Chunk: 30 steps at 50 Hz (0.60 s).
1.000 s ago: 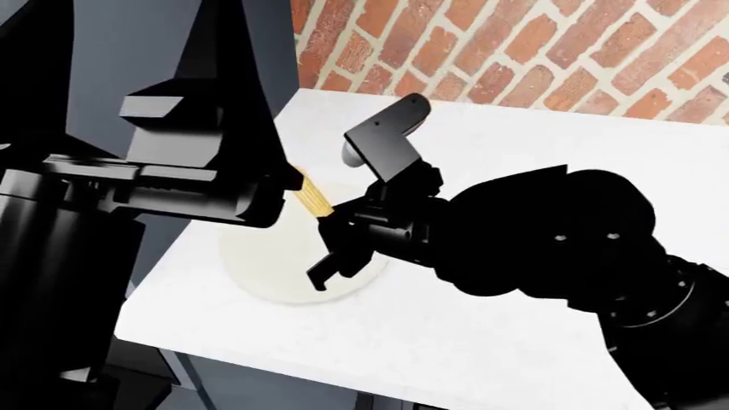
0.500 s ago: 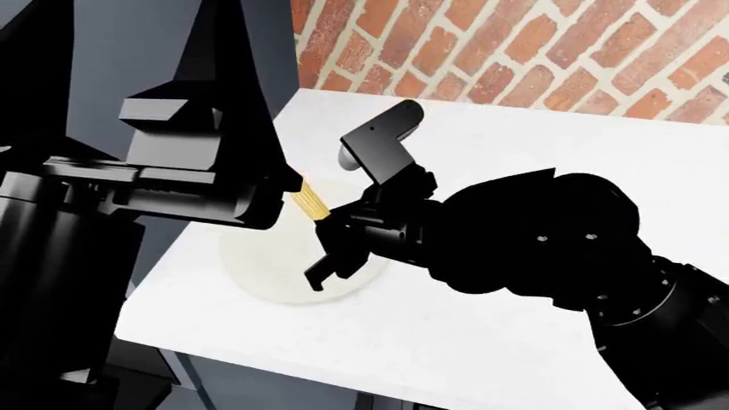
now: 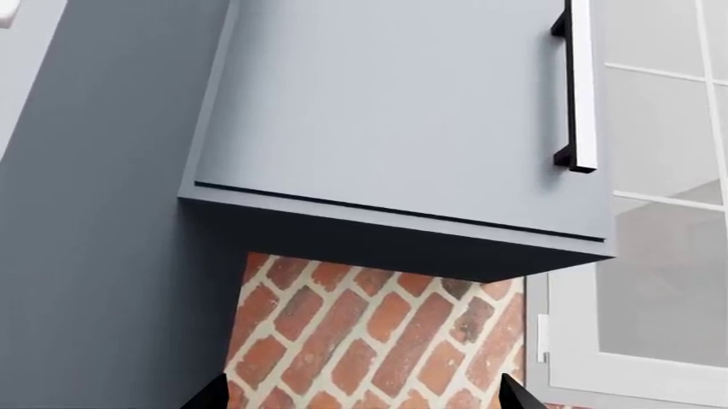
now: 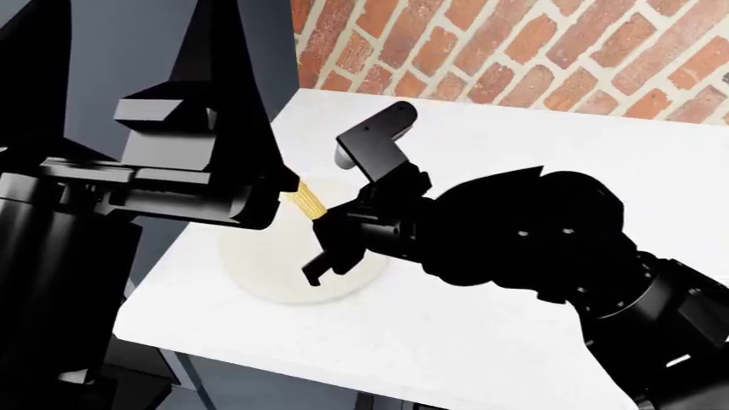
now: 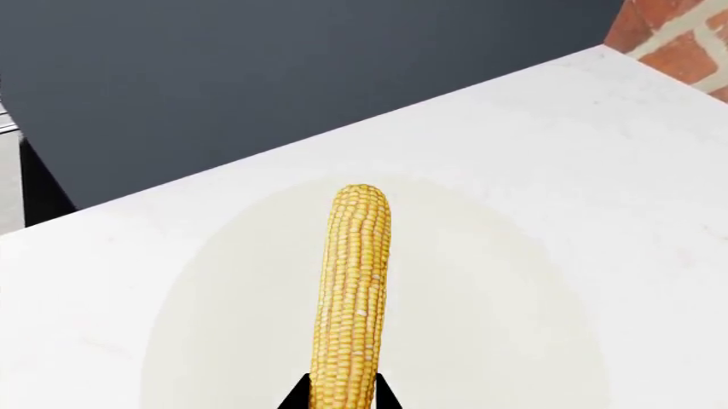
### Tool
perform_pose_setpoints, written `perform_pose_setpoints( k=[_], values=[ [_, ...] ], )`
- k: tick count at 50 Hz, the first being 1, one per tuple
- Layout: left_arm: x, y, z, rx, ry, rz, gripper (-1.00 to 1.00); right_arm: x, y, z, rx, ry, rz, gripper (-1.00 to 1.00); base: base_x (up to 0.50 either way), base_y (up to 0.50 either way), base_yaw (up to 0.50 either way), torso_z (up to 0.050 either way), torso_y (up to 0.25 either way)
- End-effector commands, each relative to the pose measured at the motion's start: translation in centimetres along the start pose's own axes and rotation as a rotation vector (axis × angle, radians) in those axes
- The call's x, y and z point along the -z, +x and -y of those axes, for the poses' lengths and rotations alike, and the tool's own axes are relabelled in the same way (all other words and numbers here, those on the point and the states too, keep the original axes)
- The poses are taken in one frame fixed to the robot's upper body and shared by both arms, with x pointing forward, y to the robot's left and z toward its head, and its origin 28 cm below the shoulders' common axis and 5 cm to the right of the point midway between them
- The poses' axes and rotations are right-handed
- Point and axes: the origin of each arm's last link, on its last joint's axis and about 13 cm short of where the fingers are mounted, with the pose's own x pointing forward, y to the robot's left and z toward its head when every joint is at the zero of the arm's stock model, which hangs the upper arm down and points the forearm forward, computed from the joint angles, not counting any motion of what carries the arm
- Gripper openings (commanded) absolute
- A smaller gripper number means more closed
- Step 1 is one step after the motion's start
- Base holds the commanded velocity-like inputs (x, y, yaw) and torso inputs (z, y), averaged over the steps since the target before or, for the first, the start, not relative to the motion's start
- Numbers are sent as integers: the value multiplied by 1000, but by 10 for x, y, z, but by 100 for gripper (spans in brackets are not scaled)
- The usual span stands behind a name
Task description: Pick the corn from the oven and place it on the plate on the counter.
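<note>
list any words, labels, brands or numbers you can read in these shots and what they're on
None: no readable text in any view.
The corn in the right claw, the plate, the counter, the brick wall and the grey cabinet with its handle bear no lettering.
The left claw shows only its black tips, unmarked.

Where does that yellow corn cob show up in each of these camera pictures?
Head view: only part of the corn shows, between the two black arms, above the plate.
Right wrist view: the corn fills the middle, running up from the right pincer that holds it, over the plate.
Left wrist view: not in it; only a grey cabinet and brick wall.
Shared landmark: the cream plate on the white counter, in the head and right wrist views.
</note>
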Motion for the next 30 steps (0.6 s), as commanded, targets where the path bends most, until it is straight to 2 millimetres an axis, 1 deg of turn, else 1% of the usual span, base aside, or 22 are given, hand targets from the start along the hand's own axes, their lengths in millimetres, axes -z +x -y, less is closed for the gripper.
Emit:
perform_pose_setpoints(
  k=[1,15,30],
  values=[
    [0,0,0,-2,-2,1,100,-3,3,4,9,-9,10,-100,0,0,0,0,0],
    [1,0,-1,-4,-3,-2,100,-4,9,10,17,-7,3,-100,0,0,0,0,0],
    [1,0,-1,-2,-3,-2,100,-4,15,11,10,-9,-9,-100,0,0,0,1,1]
  ],
)
